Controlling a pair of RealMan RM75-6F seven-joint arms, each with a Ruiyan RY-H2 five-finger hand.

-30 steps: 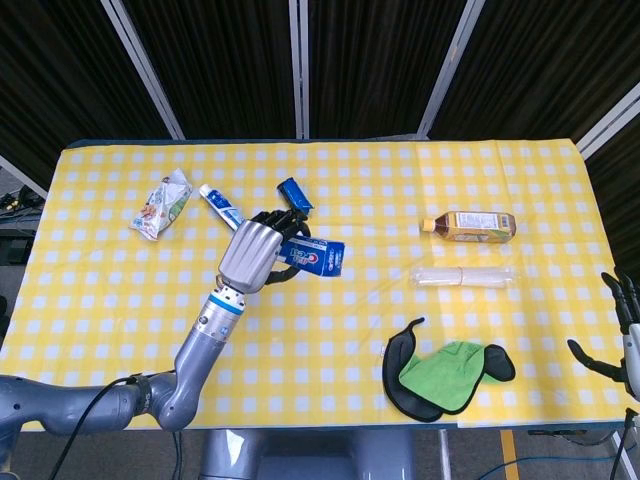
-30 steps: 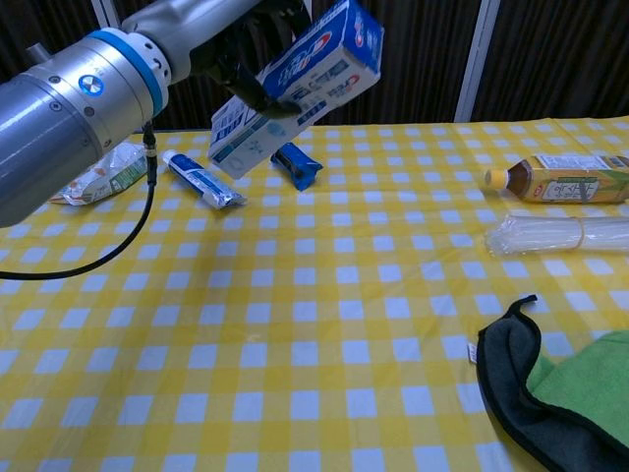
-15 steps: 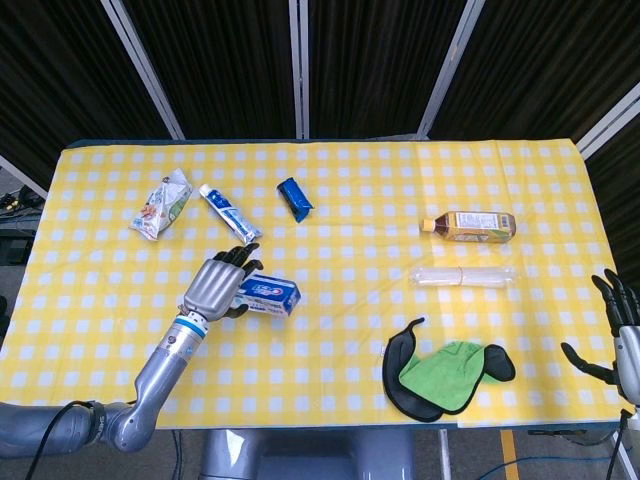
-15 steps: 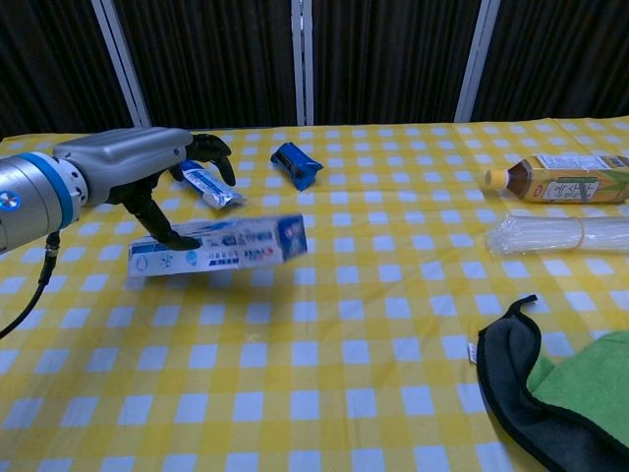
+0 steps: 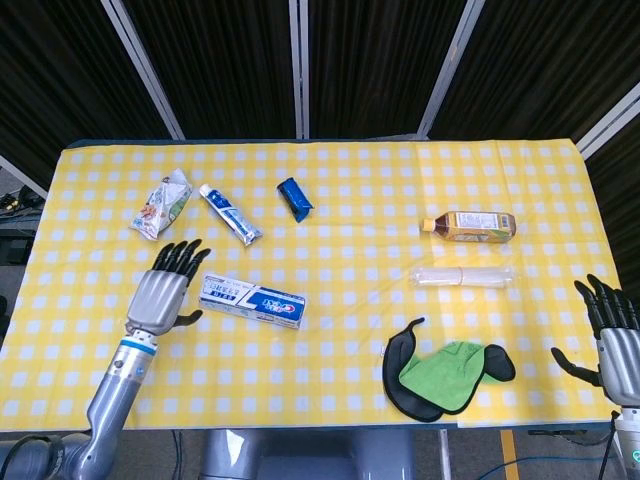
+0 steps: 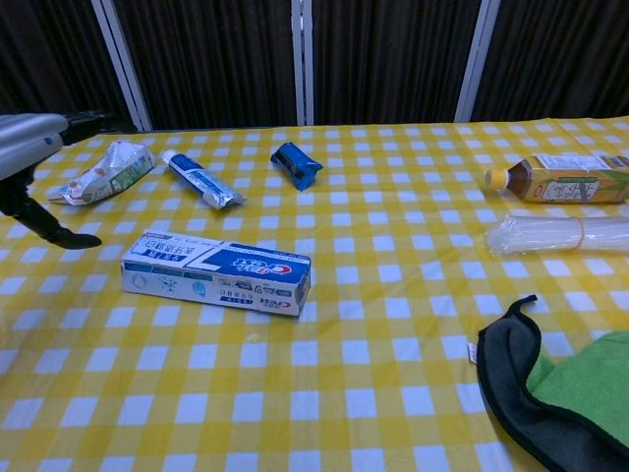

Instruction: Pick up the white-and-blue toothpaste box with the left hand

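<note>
The white-and-blue toothpaste box lies flat on the yellow checked tablecloth, left of centre, and shows in the chest view as a long box in the near left part. My left hand hovers just left of the box with its fingers spread, holding nothing and apart from it. In the chest view only part of the left hand shows at the left edge. At the table's front right corner my right hand is open and empty.
A toothpaste tube, a snack packet and a small blue packet lie at the back left. A tea bottle and a clear straw pack are on the right. A green and black cloth lies front right.
My left hand carried the box down from above the table, let it go onto the tablecloth and drew away to the left. The right hand moved slightly inward at the corner.
</note>
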